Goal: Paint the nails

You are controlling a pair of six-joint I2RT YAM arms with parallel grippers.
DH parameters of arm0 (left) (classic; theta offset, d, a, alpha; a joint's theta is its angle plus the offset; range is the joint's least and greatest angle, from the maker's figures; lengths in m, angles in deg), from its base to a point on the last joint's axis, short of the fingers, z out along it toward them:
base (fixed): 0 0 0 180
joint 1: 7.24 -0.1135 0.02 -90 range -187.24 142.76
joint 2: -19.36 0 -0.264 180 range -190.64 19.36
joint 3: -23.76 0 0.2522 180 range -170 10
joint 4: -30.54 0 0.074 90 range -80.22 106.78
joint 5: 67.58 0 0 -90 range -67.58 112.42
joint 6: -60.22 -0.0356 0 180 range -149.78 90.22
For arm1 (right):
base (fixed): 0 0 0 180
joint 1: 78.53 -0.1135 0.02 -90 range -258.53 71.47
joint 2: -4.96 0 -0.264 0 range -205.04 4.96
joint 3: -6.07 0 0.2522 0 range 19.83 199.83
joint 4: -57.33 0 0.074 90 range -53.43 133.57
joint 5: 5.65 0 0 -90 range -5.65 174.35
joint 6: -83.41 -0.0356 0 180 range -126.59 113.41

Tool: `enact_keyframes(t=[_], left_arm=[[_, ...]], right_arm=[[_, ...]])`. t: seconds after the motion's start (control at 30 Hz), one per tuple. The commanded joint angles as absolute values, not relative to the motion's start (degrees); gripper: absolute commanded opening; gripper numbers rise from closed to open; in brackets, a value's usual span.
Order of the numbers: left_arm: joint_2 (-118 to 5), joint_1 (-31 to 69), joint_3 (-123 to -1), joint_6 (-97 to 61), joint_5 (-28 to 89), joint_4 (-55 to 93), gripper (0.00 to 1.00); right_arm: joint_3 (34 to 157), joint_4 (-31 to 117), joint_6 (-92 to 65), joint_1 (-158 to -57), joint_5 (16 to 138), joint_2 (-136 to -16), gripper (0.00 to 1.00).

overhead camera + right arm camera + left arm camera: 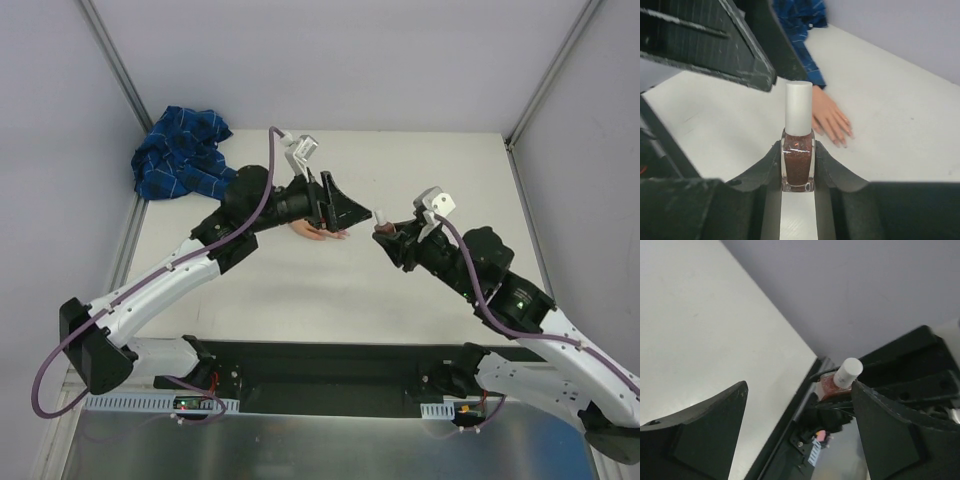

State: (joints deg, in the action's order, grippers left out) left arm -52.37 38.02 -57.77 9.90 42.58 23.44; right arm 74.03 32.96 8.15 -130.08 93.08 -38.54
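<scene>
A small glass polish bottle of reddish glitter, with a tall white cap on it, stands upright between my right gripper's fingers, which are shut on it. The pale fake hand lies flat on the table beyond it, and its nails point toward the camera. My left gripper is open, its right finger right beside the white cap. In the top view the left gripper hovers over the fake hand, hiding most of it.
The blue plaid sleeve is bunched in the far left corner of the white table. Grey walls stand on three sides. The black base rail runs along the near edge.
</scene>
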Motion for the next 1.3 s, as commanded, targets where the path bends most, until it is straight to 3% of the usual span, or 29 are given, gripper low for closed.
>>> enact_keyframes(t=[0.0, 0.23, 0.4, 0.7, 0.97, 1.27], left_arm=[[-48.4, 36.7, -55.0, 14.2, 62.0, 44.2, 0.82], [-51.2, 36.6, -54.3, 21.9, 73.3, 60.7, 0.75], [-54.3, 36.6, -56.7, 26.0, 79.3, 64.8, 0.75], [-57.2, 36.8, -57.2, 32.0, 80.6, 74.0, 0.73], [-58.6, 36.9, -57.4, 33.1, 81.0, 74.8, 0.71], [-58.5, 36.9, -58.0, 28.8, 79.5, 69.3, 0.78]], right_arm=[[73.8, 32.0, 2.6, -128.8, 78.8, -34.0, 0.0], [75.0, 31.9, -0.8, -126.3, 69.9, -32.4, 0.0], [76.3, 34.2, -4.2, -124.6, 65.3, -32.7, 0.0], [77.4, 37.3, -6.3, -123.0, 62.6, -33.1, 0.0], [77.9, 38.4, -8.3, -122.7, 62.3, -33.2, 0.0], [78.6, 39.0, -8.7, -122.7, 60.3, -34.0, 0.0]])
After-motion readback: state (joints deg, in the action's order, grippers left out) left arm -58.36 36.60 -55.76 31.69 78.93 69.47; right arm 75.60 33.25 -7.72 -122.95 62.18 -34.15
